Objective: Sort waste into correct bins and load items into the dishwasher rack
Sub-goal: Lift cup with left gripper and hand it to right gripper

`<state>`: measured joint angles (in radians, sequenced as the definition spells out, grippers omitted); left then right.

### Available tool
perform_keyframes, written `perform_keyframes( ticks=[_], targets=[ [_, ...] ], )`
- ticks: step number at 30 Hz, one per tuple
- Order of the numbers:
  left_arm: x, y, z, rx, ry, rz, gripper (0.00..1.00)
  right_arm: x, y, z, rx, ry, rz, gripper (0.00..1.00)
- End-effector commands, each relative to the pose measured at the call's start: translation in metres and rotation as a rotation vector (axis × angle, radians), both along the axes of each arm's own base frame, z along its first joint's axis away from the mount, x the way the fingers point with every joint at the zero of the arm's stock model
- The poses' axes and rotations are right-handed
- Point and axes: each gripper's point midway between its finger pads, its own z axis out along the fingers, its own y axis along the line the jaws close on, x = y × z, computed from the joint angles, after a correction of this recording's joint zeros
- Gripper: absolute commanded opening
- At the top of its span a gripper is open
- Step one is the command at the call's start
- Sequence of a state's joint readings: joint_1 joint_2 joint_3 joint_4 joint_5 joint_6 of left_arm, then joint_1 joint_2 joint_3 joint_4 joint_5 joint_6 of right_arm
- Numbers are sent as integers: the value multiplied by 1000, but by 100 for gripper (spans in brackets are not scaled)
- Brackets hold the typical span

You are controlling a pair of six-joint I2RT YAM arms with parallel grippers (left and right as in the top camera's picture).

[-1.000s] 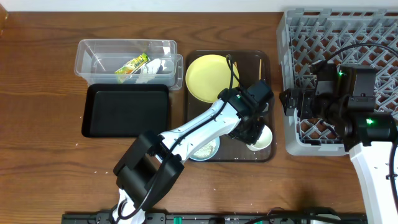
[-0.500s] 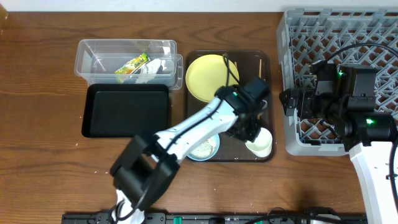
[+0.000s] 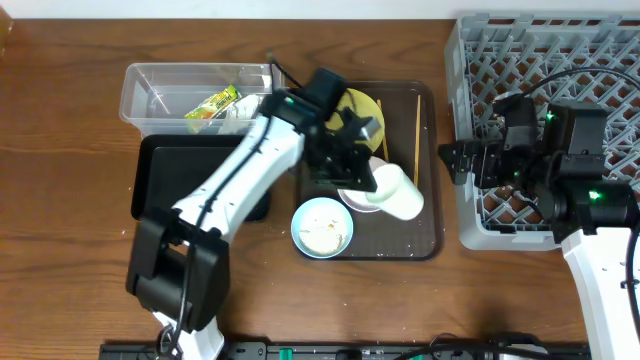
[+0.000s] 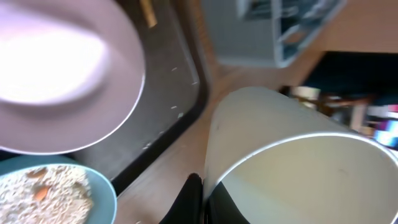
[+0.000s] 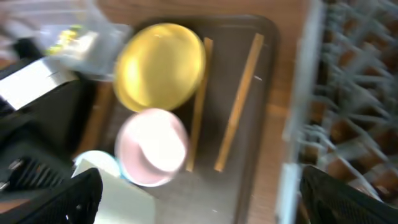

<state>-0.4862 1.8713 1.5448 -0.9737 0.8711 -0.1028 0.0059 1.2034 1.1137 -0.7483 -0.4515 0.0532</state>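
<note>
**Cup Lifted Clear of Serving Tray**

The left gripper [image 3: 366, 190], a second ago low at the tray's near corner, has swung up with the cup [image 3: 396, 193] pinched at its rim, uncovering the blue bowl [image 3: 322, 228] of rice. Pale and smooth, the cup hangs tilted over the tray [image 3: 420, 235], just left of the rack [image 3: 470, 225]. The right gripper [image 3: 452, 160] hovers wide open and empty.

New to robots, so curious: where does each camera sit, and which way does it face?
Overhead: above the table, looking straight down; both arms show.
Left wrist: on left arm, facing the pale cup its hand holds.
Right wrist: on right arm, facing the brown tray; own fingers show.
Shared: all see the tray.
</note>
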Motion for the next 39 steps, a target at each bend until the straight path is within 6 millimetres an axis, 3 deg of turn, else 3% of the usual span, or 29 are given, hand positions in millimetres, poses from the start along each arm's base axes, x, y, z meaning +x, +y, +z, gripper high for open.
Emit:
perform_keyframes(
  ticks=[1,12,21,31,39],
  targets=[
    [4,3,30,-196,19,-20,6,-8,34,25,156,-45,163,99],
    [40,45,76,-493,30,83,6,-20,73,80,371,-226,436,99],
    [50,58,102,-645,25,101,6,-25,87,99,464,-304,588,99],
    [50,58,111,-700,22,86,6,-23,113,85,500,-266,684,98],
    [49,58,111,-698,32,89,6,1,126,58,478,-241,680,97]
  ],
)
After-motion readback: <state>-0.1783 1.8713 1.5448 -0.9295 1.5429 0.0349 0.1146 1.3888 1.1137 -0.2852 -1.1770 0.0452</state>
